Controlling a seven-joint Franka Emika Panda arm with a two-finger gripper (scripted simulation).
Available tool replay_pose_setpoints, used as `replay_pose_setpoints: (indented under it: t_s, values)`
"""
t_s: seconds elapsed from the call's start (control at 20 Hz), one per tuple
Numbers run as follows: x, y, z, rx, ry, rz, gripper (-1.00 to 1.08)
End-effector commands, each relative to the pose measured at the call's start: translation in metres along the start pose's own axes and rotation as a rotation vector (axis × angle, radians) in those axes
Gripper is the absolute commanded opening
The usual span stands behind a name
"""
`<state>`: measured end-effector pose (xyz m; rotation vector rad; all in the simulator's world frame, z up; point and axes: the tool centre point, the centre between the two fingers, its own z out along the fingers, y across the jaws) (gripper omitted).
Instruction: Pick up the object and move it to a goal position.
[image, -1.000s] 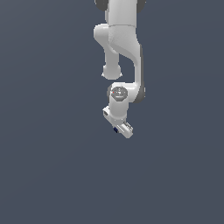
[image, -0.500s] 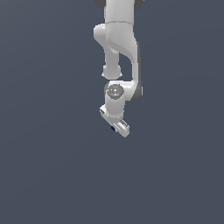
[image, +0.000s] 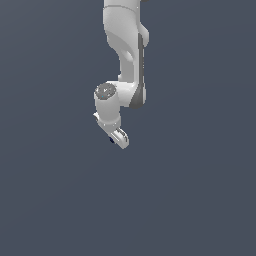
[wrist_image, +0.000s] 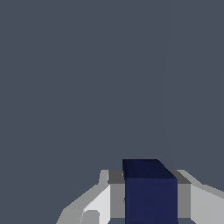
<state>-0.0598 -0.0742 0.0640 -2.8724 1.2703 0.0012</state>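
Hand (image: 120, 139) clamped on the navy block (wrist_image: 150, 192), pinched between the fingers (wrist_image: 101, 203). Apparently held clear of the surface, though hard to judge. Could slip out under a shallow pinch or a sudden swing toward the goal.

arm colour (image: 122, 35): pretty much all glossy white, smooth rounded shells, no cables or screws showing
side panel (image: 142, 75): dark grey strip down one side of the link, wrapping round the elbow-ish housing
joint cap (image: 105, 91): flat round grey disc on the end of the fat cylinder, with a tiny bluish dot in the middle
wrist section (image: 107, 117): short white cylinder, a small flange sticking out at its base
tool (image: 119, 137): small, white with light grey shading; in the wrist view its fingers (wrist_image: 100, 201) look like blocky white-and-grey wedges with darker grey inner faces
markings: none I can make out at this size
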Motion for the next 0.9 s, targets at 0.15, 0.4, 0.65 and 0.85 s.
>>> replay_pose_setpoints:
  t_s: [0.15, 0.4, 0.65, 0.85]
  values:
    - [0.039, 0.051, -0.031, 0.001, 0.000, 0.001, -1.00]
    - [0.067, 0.086, -0.053, 0.000, 0.000, 0.001, -1.00]
    - [0.084, 0.105, -0.065, 0.000, 0.001, 0.001, -1.00]
    - [0.088, 0.110, -0.068, 0.000, 0.001, 0.001, -1.00]
